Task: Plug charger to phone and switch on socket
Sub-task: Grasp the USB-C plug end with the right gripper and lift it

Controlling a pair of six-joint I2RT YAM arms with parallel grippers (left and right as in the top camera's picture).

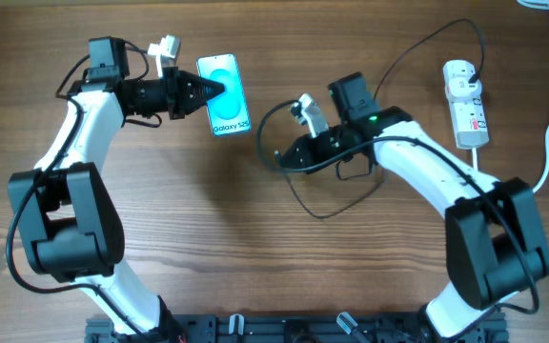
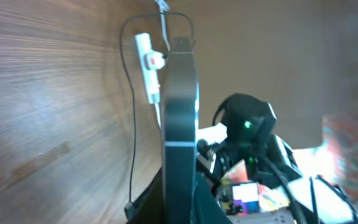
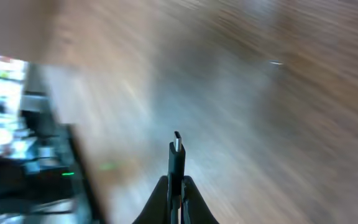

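Overhead: the left gripper (image 1: 196, 93) clamps one phone (image 1: 225, 95) at upper left. The right gripper (image 1: 280, 158), mid-table, pinches one charger (image 1: 326, 216). One socket (image 1: 467, 107) lies far right.
Left wrist: the phone stands edge-on, gripped.
Right wrist: closed fingers pinch the plug tip.

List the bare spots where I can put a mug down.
Bare: the wide front-centre stretch between the left arm and right arm; the back strip between the phone and that right arm. Crowded: around the right tool, where the charger cable loops, and beside the socket.

Robotics lab: arms (image 1: 70, 129) on wooden table (image 1: 255, 272)
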